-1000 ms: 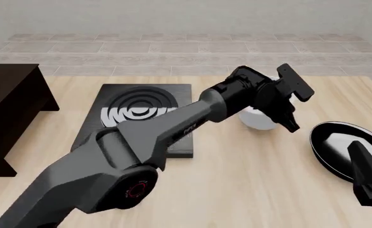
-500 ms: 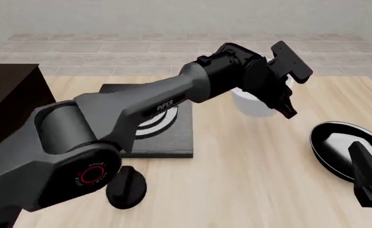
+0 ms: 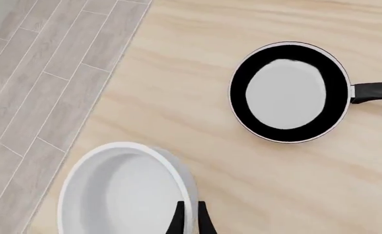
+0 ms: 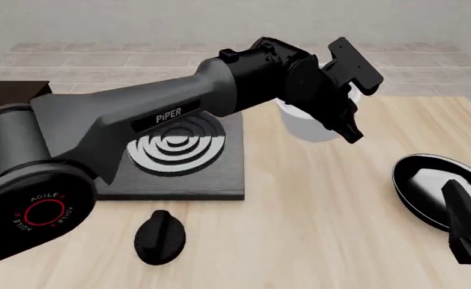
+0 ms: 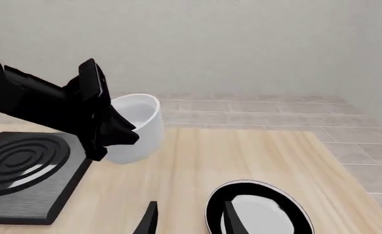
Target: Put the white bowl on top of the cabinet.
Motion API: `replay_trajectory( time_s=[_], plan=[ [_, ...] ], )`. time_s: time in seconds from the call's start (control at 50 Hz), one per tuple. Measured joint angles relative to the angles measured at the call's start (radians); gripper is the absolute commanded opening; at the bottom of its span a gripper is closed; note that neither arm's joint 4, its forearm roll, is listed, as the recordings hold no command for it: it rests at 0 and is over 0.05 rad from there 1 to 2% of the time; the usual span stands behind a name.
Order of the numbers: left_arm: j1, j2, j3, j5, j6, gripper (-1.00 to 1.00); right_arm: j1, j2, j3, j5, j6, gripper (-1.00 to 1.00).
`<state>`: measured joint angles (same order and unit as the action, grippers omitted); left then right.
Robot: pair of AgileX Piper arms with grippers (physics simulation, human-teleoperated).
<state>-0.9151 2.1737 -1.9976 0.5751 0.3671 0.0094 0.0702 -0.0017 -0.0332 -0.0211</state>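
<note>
— Where's the white bowl (image 4: 316,123)?

— Off the table, upright, my left gripper (image 3: 190,222) pinched tight on its rim wall.

— And the cabinet (image 4: 11,93)?

— Far left, past the stove plate (image 4: 179,156); just a corner shows behind my arm. So carry goes leftward. Right gripper (image 5: 187,219) is parted, holds nothing, by the pan (image 4: 432,189).

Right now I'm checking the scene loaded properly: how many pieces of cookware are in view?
2. The white bowl is held off the table in the left end effector, right of the stove plate. The black pan lies on the table's right side. None seems hidden.
</note>
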Motion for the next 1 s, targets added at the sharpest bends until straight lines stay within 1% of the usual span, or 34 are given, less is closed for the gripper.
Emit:
replay_trajectory(
  time_s=[0.3, 0.58, 0.84, 1.0],
  plan=[
    [-0.001, -0.094, 0.074, 0.023, 0.028, -1.00, 0.003, -0.011, -0.001, 0.007, 0.003, 1.00],
    [-0.020, -0.204, 0.173, 0.040, 0.082, -1.00, 0.004, -0.005, -0.001, 0.002, 0.003, 1.00],
    [-0.037, -0.297, 0.239, 0.067, 0.116, -1.00, 0.006, 0.015, -0.001, -0.014, 0.000, 1.00],
    [-0.016, -0.337, 0.291, 0.045, 0.181, -1.00, 0.006, 0.027, -0.001, -0.023, -0.003, 1.00]
  ],
)
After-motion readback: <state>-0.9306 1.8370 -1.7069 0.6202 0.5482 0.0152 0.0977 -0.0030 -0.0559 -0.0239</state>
